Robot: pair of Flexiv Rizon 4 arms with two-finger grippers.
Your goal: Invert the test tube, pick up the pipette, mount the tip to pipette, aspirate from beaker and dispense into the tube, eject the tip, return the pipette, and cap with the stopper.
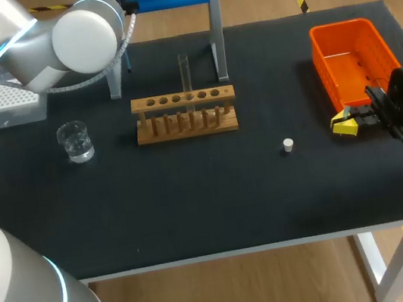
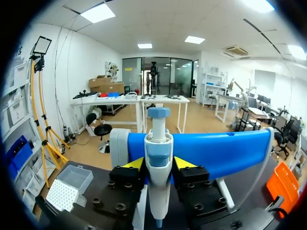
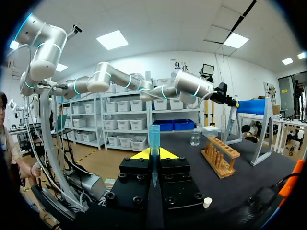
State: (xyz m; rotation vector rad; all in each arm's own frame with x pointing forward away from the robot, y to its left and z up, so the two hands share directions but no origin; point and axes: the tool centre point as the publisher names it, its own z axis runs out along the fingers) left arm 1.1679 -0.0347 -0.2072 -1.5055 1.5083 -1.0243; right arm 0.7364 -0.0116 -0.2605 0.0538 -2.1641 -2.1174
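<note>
Wide bench [image 1: 194, 198] is seen before the rack [image 1: 186, 123], where the tube [image 1: 185, 73] stands. Behind the rack the pipette [image 2: 159, 163] is gripped by the left jaws; to its right, a tip [image 3: 153, 139] by the right jaws.

Left gripper [image 2: 158, 163] clamped on pipette [image 2: 159, 139], upright between yellow fingertips [image 2: 135, 164]. Blue stand [image 2: 225, 151] just behind. Tip box [image 2: 67, 189] one side, orange basket [image 2: 283, 187] other.

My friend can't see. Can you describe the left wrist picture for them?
The gripper grips a white-and-blue pipette from both sides, by a blue stand. A white tip box lies on one side of it, an orange bin on the other.
</note>
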